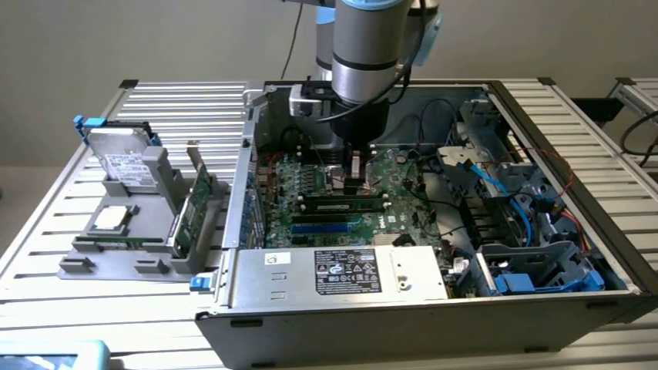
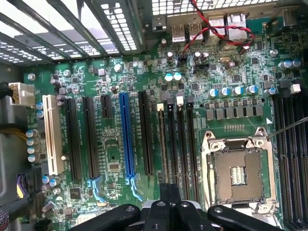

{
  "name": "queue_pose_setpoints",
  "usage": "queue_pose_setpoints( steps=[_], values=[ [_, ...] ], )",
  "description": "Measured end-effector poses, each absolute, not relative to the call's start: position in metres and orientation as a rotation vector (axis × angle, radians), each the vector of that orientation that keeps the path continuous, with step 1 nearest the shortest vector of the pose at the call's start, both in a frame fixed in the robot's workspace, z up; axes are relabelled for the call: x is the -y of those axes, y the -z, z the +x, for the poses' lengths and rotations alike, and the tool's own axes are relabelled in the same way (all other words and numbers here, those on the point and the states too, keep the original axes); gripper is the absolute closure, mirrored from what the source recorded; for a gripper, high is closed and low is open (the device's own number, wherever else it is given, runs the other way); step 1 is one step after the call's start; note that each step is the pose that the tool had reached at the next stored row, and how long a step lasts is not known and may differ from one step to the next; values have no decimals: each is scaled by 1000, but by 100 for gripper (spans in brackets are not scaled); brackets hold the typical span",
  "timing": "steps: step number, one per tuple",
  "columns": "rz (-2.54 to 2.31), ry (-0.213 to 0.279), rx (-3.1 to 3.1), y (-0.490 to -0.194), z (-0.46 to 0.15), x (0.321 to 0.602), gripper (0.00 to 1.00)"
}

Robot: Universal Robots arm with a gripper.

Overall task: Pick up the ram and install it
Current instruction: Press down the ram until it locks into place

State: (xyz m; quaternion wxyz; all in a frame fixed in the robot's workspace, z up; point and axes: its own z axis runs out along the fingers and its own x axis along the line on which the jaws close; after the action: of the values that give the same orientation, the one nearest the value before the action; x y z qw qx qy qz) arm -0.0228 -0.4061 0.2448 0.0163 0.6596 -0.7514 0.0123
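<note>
The ram (image 1: pixel 344 205), a long narrow green stick with dark chips, stands on edge in a slot on the motherboard (image 1: pixel 308 185) inside the open computer case. My gripper (image 1: pixel 355 183) hangs straight down over the middle of the stick, shut, with its tips at the ram's upper edge. I cannot tell whether they touch it. In the wrist view the black fingers (image 2: pixel 168 192) come together over the row of long memory slots (image 2: pixel 185 144), beside the empty processor socket (image 2: pixel 238 171).
A silver power supply (image 1: pixel 340 271) lines the case's near side, and blue cables (image 1: pixel 494 179) and drive bays fill the exterior view's right. Outside the case on the left, a grey holder (image 1: pixel 92 266) carries a hard drive (image 1: pixel 123 166), a processor (image 1: pixel 113 220) and a green expansion card (image 1: pixel 196 202).
</note>
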Motion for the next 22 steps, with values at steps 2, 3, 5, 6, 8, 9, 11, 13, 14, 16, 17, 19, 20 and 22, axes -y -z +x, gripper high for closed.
queue_pose_setpoints(
  steps=[2, 3, 5, 6, 8, 9, 11, 13, 14, 16, 17, 19, 20, 22],
  values=[
    [2015, -38, 2367, -245, -23, 406, 89],
    [1997, -37, 2382, -245, -23, 406, 89],
    [1962, -36, 2411, -245, -23, 406, 89],
    [1943, -36, 2425, -245, -23, 406, 89],
    [1906, -35, 2455, -245, -23, 406, 89],
    [1886, -35, 2469, -245, -23, 406, 89],
    [1849, -34, 2497, -245, -23, 406, 89],
    [1815, -33, 2522, -245, -23, 406, 89],
    [1798, -33, 2533, -245, -23, 406, 89],
    [1766, -33, 2555, -245, -23, 406, 89],
    [1751, -34, 2564, -245, -23, 406, 89],
    [1722, -35, 2583, -245, -23, 406, 89],
    [1707, -35, 2593, -245, -23, 406, 89],
    [1675, -35, 2613, -245, -23, 406, 89]
  ],
)
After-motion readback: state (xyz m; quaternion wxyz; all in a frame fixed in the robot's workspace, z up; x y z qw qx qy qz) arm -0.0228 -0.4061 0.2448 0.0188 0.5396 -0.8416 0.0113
